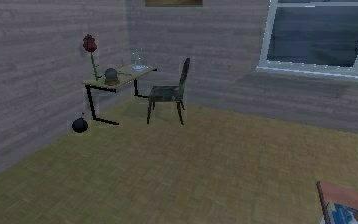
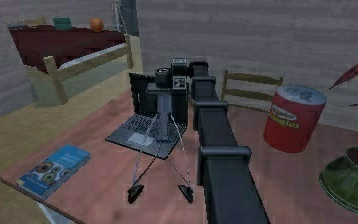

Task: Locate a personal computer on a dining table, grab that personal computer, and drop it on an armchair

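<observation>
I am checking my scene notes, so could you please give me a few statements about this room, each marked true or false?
The laptop lies on the bed. False: it stands open on the table.
A blue book lies on the table. True.
The can is green. False: it is red.
A red flower stands on the desk in the forward view. True.
</observation>
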